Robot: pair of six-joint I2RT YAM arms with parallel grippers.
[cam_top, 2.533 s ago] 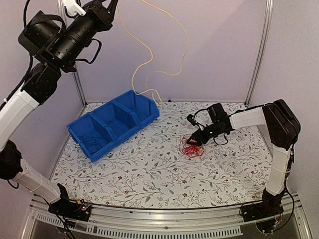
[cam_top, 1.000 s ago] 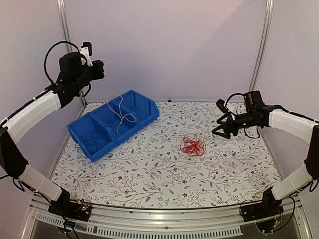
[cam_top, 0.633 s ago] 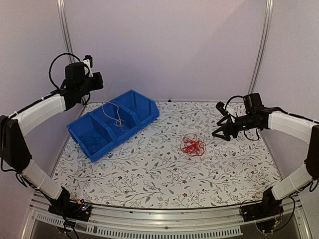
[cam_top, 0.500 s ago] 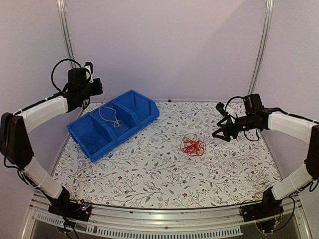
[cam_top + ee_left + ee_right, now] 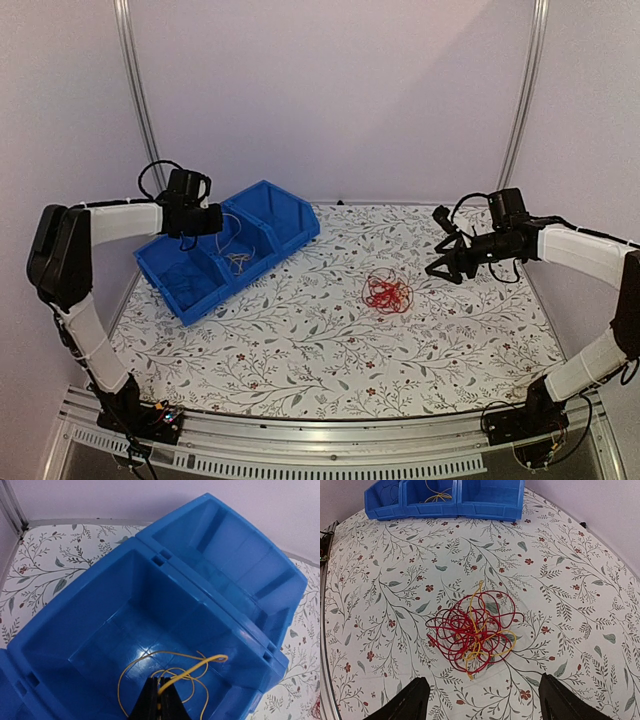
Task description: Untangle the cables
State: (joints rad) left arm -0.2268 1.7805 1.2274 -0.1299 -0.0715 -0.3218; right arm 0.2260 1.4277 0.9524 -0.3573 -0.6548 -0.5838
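The left arm has come down from a high reach above the back corner; its left gripper [image 5: 212, 219] now sits low over the blue bin [image 5: 205, 300], right above the middle compartment. The yellow cable [image 5: 200, 663], which a moment ago hung as a long slack line from the raised gripper, now lies coiled in loose loops on the floor of that compartment; one end runs up into the fingertips. The left jaws are pressed tight together on that end, so the cable is in the bin but not yet let go.

The right arm has barely shifted in the last second; the right gripper [image 5: 438, 242] hovers with its fingers spread wide and nothing between them, near the red tangle [image 5: 387, 293] and on its right side, not touching it. The tangle lies in the same spot on the floral table [image 5: 300, 350], well apart from the bin.

The meaning for the task seems plain: one cable has been pulled free and carried to its compartment, and the delivery needs only a release to finish. The work is not done, though; the right wrist view shows a yellow strand [image 5: 477, 597] threaded through the red loops, so at least one more separation looks to be ahead, and the wide right gripper seems placed for it.
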